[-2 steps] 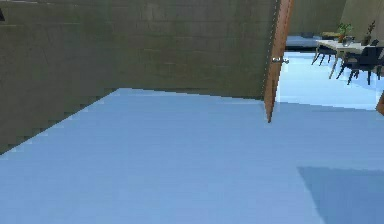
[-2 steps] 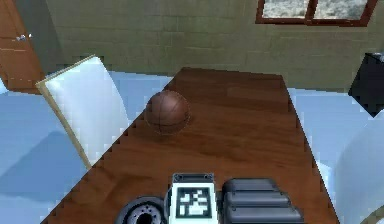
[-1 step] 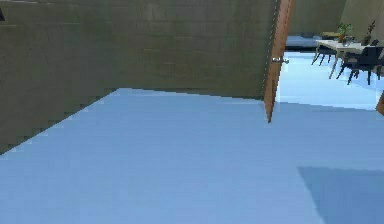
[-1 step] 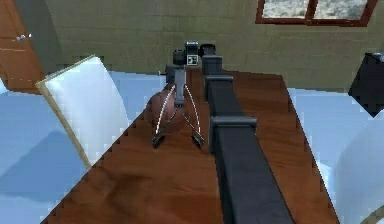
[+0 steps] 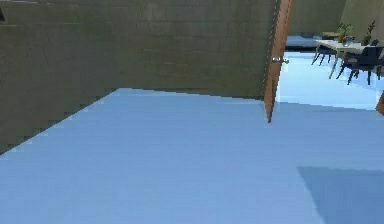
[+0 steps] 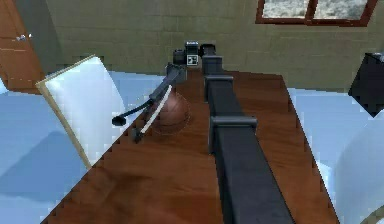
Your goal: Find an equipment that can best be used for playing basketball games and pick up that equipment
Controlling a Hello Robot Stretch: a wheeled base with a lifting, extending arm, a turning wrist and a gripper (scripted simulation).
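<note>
On the wooden worktop (image 6: 150, 185) the fingers (image 6: 140, 108) meet a round brown ball (image 6: 176, 112), grip impossible to tell, so lift slowly and check it rises clear.

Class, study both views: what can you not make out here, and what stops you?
1. Arm side view: whether the tool holds anything; the brown round thing lies on the table right at it.
2. Arm side view: the dark object, cut off by the right edge.
3. Forward view: items on the far table, too small.
</note>
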